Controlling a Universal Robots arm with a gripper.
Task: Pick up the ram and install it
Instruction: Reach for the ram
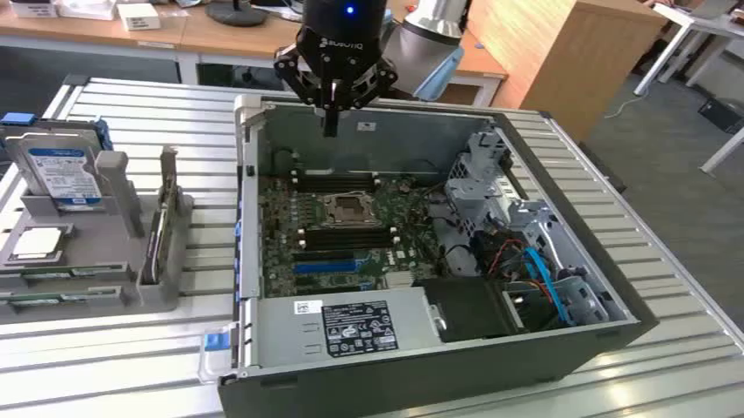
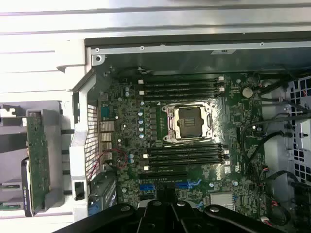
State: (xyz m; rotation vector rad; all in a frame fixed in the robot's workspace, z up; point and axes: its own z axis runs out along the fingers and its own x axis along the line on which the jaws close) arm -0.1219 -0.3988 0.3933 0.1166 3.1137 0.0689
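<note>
Ram (image 1: 52,299): thin green stick flat in grey holder (image 1: 157,292) (slotted, matte); black jaws pinched together over steel case (image 1: 419,139)

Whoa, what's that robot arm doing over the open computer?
The robot arm's gripper hovers over the far edge of the open computer case, above the motherboard. The long black memory slots look empty. The ram lies in the grey holder on the exterior view's left, apart from the gripper, so it isn't installed yet.
</note>
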